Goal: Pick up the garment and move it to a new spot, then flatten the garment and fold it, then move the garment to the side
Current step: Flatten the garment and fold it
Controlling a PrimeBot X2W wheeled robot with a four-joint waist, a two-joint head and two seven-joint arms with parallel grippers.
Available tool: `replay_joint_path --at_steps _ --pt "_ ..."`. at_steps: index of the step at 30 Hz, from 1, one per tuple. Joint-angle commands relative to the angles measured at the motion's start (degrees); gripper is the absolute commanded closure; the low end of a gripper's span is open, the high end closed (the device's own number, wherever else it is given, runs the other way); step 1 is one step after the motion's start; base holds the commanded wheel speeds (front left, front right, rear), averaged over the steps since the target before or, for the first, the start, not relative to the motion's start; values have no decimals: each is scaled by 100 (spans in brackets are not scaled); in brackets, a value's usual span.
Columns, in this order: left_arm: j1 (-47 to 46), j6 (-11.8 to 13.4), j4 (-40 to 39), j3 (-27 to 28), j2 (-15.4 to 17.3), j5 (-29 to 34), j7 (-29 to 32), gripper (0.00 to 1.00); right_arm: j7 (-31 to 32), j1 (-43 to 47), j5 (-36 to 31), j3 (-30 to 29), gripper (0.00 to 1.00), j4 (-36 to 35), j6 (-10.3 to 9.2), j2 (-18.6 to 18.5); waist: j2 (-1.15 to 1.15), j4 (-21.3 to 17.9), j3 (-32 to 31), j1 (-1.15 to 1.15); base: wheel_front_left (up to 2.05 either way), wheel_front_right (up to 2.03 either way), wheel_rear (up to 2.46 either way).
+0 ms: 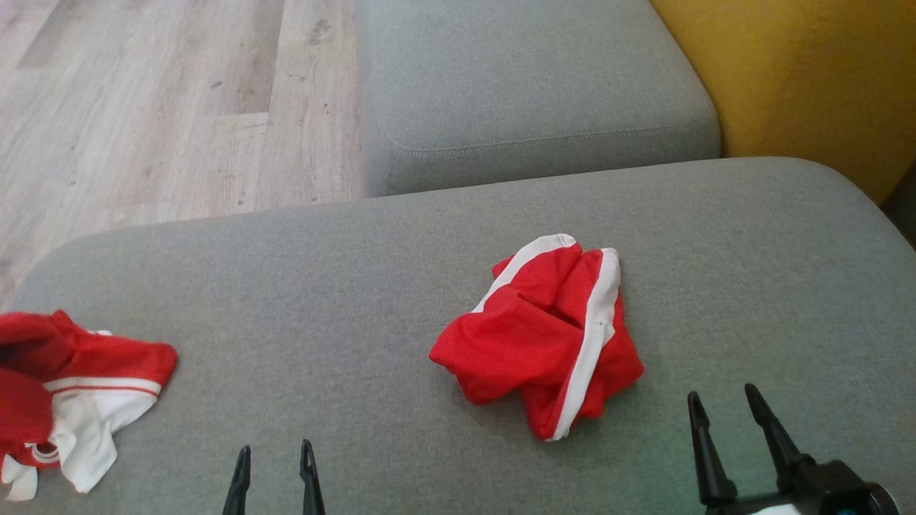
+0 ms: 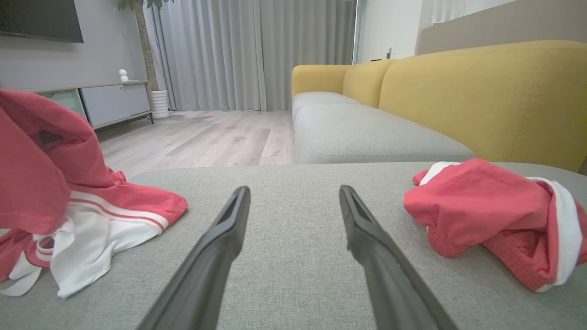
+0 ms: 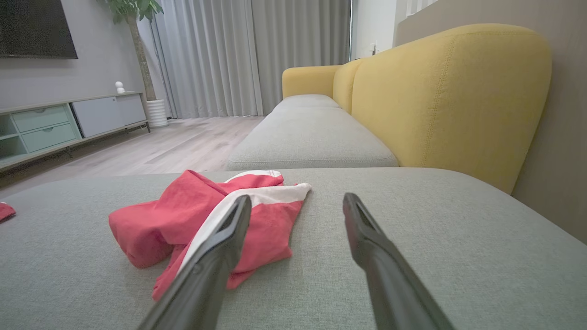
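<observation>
A crumpled red garment (image 1: 544, 336) with white side stripes lies in a heap near the middle of the grey cushion (image 1: 358, 286). It also appears at the right of the left wrist view, garment (image 2: 495, 215), and left of centre in the right wrist view, garment (image 3: 202, 220). My right gripper (image 1: 724, 402) hovers open just right of and nearer than the heap, nothing between its fingers. At the bottom edge, my left gripper (image 1: 275, 458) stands open and empty, well left of the garment. Both grippers point away over the cushion: left gripper (image 2: 293, 195), right gripper (image 3: 297, 201).
A second red and white piece of clothing (image 1: 64, 393) lies bunched at the cushion's left edge. Beyond the cushion sit another grey seat (image 1: 529, 93), a yellow backrest (image 1: 809, 79) at the right, and wooden floor (image 1: 157, 107) at the left.
</observation>
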Motion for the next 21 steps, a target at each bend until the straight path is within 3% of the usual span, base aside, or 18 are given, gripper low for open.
replay_joint_path --at_steps 1,8,14,21 --pt "-251 31 -166 132 -27 -25 -29 0 -22 -225 29 169 0 -210 37 -33 0 0 2 0 0 0 0" --pt "-237 -64 -63 84 -27 -111 -29 0 -22 -252 50 238 0 -201 37 -31 0 -24 41 0 0 0 0" --pt "-645 -626 644 -408 -27 -210 -29 0 -22 -319 50 328 0 -253 37 -30 0 -155 226 0 0 0 0" --pt "-1734 -1325 1912 -1535 -27 -526 -29 0 -22 -516 82 515 0 -300 37 -122 0 -523 624 0 0 0 0"
